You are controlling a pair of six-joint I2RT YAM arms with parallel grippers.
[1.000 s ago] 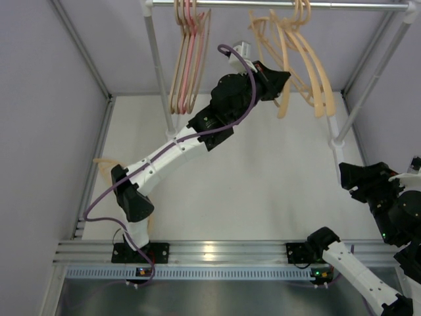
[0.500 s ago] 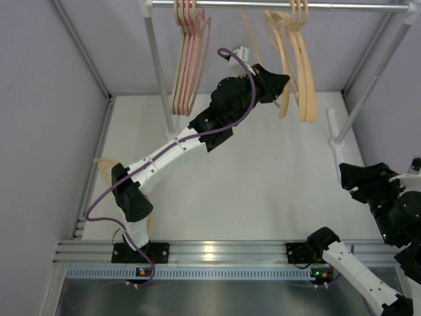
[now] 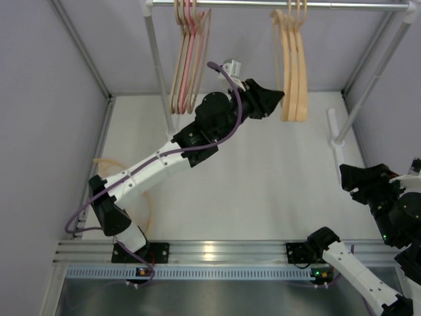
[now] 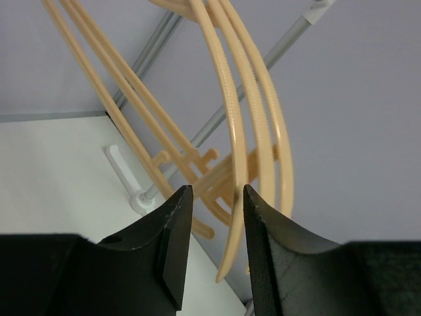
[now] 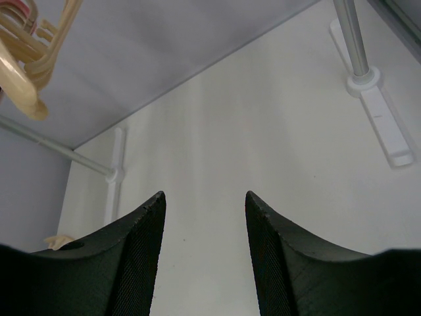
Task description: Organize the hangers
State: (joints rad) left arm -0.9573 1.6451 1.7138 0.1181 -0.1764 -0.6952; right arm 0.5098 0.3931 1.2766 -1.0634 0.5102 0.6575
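Note:
Three peach-tan hangers [image 3: 293, 66] hang close together on the right part of the rail. Beige hangers and one pink hanger [image 3: 189, 59] hang in a group on the left part. Another beige hanger [image 3: 105, 162] lies on the table, partly hidden under the left arm. My left gripper [image 3: 279, 98] is open and empty, just left of the lower ends of the peach-tan hangers; in the left wrist view those hangers [image 4: 243, 118] hang just beyond its tips [image 4: 212, 191]. My right gripper [image 3: 348, 179] is open and empty at the right, well above the table [image 5: 205, 197].
The metal rail [image 3: 250, 4] spans the top on a left pole [image 3: 158, 72] and a right pole [image 3: 368, 85] with white feet [image 3: 334, 128]. Grey walls enclose the white table [image 3: 263, 178]. An aluminium rail [image 3: 217, 250] runs along the near edge.
The peach-tan hangers were spread and swinging; they now hang straight and bunched. My left gripper has drawn back slightly left, and the arm's elbow has moved down-left. The right arm is still.

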